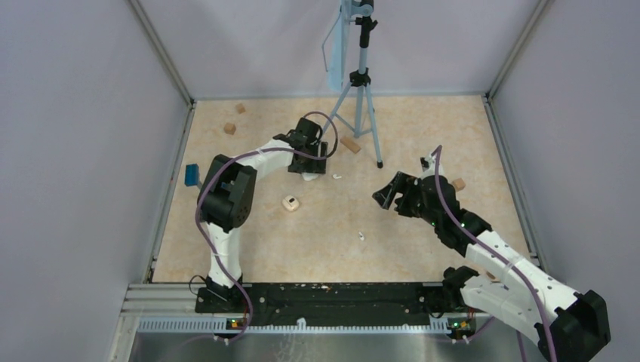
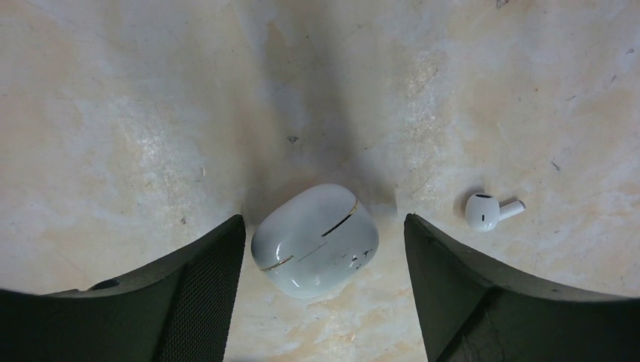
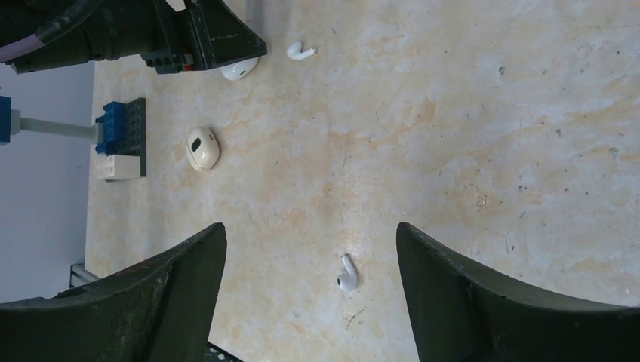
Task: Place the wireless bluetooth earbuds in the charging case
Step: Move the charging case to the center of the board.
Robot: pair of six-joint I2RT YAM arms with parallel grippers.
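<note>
L hand (image 2: 324,220) sits low over the counter (image 2: 136,113), jaws wide, straddling the white case (image 2: 315,240). The case is shut and lies flat betw. the fingers (image 2: 192,302). A thin strip of counter shows on each side, so neither pad touches it. A bud (image 2: 490,211) lies just outside one finger, stem pointing away from the hand, apart from the case. Ahead of the fingertips there's only counter.

From the top, the tripod (image 1: 361,98) stands beyond L hand and to its right, w/ one leg near the wrist. A wood block (image 1: 349,144) lies by that leg. The cream case (image 1: 290,203) sits behind L hand, toward the arm bases, near the white case but not touching it.

R hand (image 3: 311,226) is up off the counter, jaws wide, holding nothing. The 2nd bud (image 3: 346,273) lies on the counter below it, seen betw. its fingers. Ahead of R hand a broad open stretch of counter runs up to L hand.

Edges: a blue block (image 1: 192,175) sits at the counter's left edge by the wall, well apart from L hand. A 2nd wood block (image 1: 457,183) lies just right of R hand's wrist. The far blocks (image 1: 229,128) lie well left of L hand, toward the far left corner. Both hands are well apart from the side walls (image 1: 75,151).
</note>
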